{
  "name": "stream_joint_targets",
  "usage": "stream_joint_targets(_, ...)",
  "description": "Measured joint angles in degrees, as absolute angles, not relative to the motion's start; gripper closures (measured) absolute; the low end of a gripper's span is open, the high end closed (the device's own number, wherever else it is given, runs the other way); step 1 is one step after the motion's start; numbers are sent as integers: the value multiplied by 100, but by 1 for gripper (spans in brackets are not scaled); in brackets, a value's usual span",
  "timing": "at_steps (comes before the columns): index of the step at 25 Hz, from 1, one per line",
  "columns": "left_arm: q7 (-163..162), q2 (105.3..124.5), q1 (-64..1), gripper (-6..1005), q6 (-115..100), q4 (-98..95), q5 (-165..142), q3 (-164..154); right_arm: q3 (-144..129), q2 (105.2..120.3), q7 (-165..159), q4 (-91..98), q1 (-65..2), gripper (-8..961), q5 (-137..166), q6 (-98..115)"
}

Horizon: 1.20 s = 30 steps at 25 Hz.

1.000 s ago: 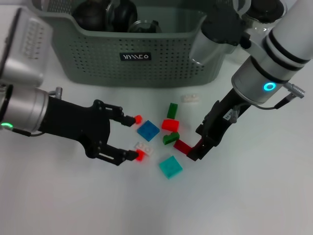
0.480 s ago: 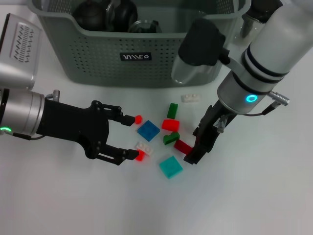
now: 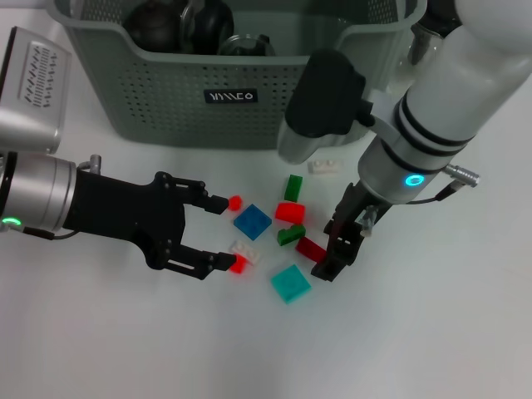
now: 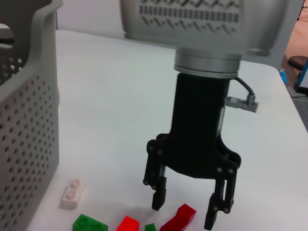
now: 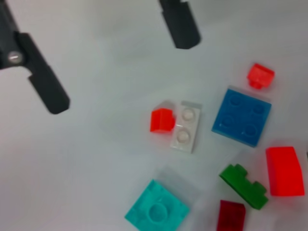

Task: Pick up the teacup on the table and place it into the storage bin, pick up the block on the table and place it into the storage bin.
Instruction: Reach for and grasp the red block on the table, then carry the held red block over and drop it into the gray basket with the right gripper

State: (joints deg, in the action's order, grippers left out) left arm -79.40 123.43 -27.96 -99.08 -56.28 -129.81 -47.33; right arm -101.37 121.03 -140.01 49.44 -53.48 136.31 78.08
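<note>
The grey-green storage bin [image 3: 224,91] stands at the back of the table and holds dark rounded items. No teacup shows on the table. Several small blocks lie in front of the bin. My right gripper [image 3: 331,248] is open and low over the table, its fingers on either side of a dark red block [image 3: 309,248]. The left wrist view shows the right gripper [image 4: 186,211] around this block [image 4: 179,217]. My left gripper [image 3: 224,233] is open well above the table. In the head view one fingertip appears beside a small red block [image 3: 235,202], the other beside another red block [image 3: 240,264].
Other blocks: blue [image 3: 252,221], teal [image 3: 289,283], red [image 3: 289,211], two green [image 3: 293,187], white [image 3: 247,251] and a white one near the bin [image 3: 324,166]. The right wrist view shows the blue [image 5: 243,122] and teal [image 5: 156,211] blocks.
My right arm has swung to the left and its gripper has shifted slightly toward the dark red block. My left gripper has not moved.
</note>
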Motion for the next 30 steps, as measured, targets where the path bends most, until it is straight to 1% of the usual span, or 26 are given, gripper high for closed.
stream_joint_targets(11,-7924,12341,-2790,199,-9859,-5543,-12981,-4722,-10695,12102,-14317,5281,-5257,275,13655,7679)
stream_joint_targets(16,-7883,12340,-2790,199,-9858,-5526,-12958,-4719,-10800,12095,-14418,5346,-5252,433,13681,7640)
stream_joint_targets(21,-7875,12340,-2801,199,-9859,-5476,-12947,-4719,-10852,12092,-14459,5350,-5251,544,13684,7634)
stream_joint_targets(24,-7868,12340,-2802,199,-9859,-5475,-12946,-4720,-10863,12086,-14480,5352,-5253,707,13690,7642)
stream_joint_targets(30,-7866,12340,-2800,199,-9852,-5475,-12946,-4720,-10862,12073,-14532,5381,-5255,734,13694,7695)
